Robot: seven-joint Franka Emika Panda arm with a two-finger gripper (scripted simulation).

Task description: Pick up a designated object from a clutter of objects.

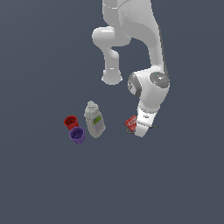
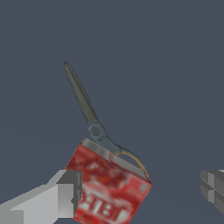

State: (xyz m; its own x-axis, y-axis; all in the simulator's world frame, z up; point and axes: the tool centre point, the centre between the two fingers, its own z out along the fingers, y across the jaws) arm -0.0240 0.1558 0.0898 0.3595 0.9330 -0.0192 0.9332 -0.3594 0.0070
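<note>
The end effector (image 2: pixel 140 192) stands wide open above the red packet (image 2: pixel 111 186), one finger (image 2: pixel 59 197) just beside it and the other well apart, so nothing is gripped and lowering, closing and lifting are left. Scissors (image 2: pixel 94 124) lie partly under the packet; the bottle (image 1: pixel 94 119), red cup (image 1: pixel 70 122) and purple cup (image 1: pixel 77 135) sit well apart on the surface (image 1: pixel 43 183).

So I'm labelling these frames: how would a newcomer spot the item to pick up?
Follow the white arm down to its gripper. The small red box with white lettering sits below its fingers, lying over scissors. Unlike the red cup, it is flat and boxy.
</note>
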